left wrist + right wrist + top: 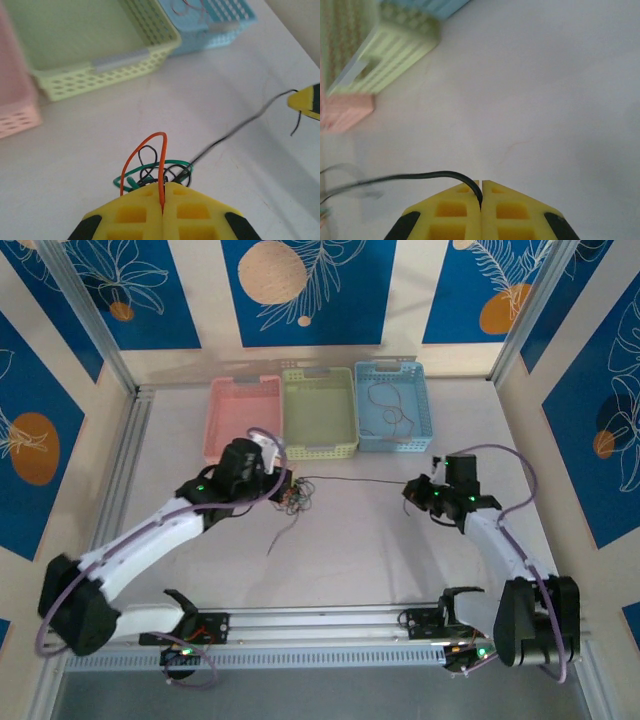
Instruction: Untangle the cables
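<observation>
**Top view.** The left hand [283, 485] is closed at the cable tangle [297, 498], which hangs above the desk [380, 540] directly at its fingertips. A black cable [355, 481] runs nearly straight from the tangle to the closed right hand [410, 490].

**Left wrist view.** The left hand's jaws are pressed together on an orange cable [163, 150] that loops up ahead of the tips. Green and black strands lie just beyond.

**Right wrist view.** The right hand's jaws clamp the black cable, which leaves to its left.
</observation>
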You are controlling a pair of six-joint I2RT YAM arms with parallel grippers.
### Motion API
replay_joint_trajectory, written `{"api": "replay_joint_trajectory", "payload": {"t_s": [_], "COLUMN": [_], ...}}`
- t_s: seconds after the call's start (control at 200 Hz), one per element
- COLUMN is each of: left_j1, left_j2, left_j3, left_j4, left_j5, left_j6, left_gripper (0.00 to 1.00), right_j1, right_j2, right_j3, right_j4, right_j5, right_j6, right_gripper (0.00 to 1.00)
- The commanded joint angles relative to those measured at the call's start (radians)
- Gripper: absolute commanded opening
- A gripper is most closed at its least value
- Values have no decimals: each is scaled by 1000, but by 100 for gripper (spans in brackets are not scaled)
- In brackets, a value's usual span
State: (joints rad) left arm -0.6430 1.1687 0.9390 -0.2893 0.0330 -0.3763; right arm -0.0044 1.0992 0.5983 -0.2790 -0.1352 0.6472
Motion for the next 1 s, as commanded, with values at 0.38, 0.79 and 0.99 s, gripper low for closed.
{"api": "replay_joint_trajectory", "payload": {"t_s": [0.38, 0.79, 0.99], "left_j1": [139, 143, 143], "left_j2": [-301, -306, -330], "left_j3": [107, 111, 138], "left_j4": [-472, -462, -551], "left_j5": [-375, -145, -138], "left_j6": [64, 71, 121], "left_gripper": [0, 0, 0], "right_j1": [-261, -129, 18], "right_j2": [-73, -73, -171], "right_j3": [-87, 4, 165], "right_j4": [-56, -6, -83], "right_j5": [89, -70, -42], "right_j6": [118, 60, 1], "right_gripper": [0, 0, 0]}}
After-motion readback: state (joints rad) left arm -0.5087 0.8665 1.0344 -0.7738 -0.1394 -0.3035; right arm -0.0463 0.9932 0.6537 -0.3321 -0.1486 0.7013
